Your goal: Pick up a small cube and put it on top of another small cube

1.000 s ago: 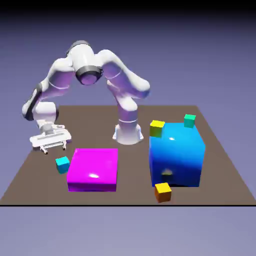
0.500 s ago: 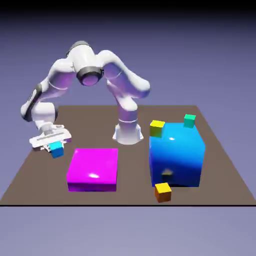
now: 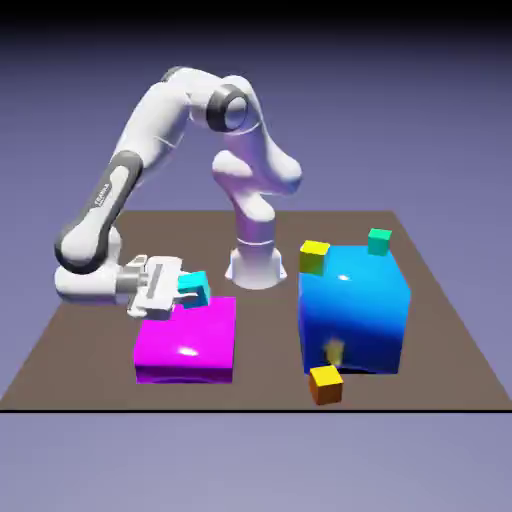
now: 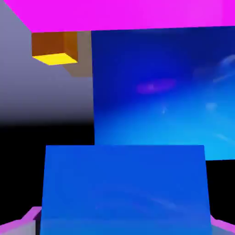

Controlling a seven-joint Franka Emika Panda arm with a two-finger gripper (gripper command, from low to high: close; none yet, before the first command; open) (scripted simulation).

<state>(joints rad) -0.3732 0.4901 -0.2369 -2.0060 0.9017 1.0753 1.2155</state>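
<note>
The small cyan cube point(image 3: 197, 287) hangs in the air above the far edge of the flat magenta block point(image 3: 187, 337). My gripper point(image 3: 189, 290) is shut on it, with the hand turned sideways and pointing toward the exterior view's right. In the hand view the held cube point(image 4: 124, 188) fills the lower middle as a large blue face. Only the tips of my fingers point(image 4: 25, 224) show at the bottom corners. Other small cubes are a yellow one point(image 3: 314, 256), a teal one point(image 3: 379, 241) and an orange one point(image 3: 325, 384).
A big glossy blue cube point(image 3: 353, 305) stands on the exterior view's right, the yellow and teal cubes on top of it and the orange one in front of it. The hand view shows this blue cube point(image 4: 160, 87), the orange cube point(image 4: 54, 47) and the magenta block point(image 4: 124, 13).
The gripper closed on the cyan cube at the table's left, lifted it, and swung right toward the magenta block while the hand rolled from pointing down to sideways.
</note>
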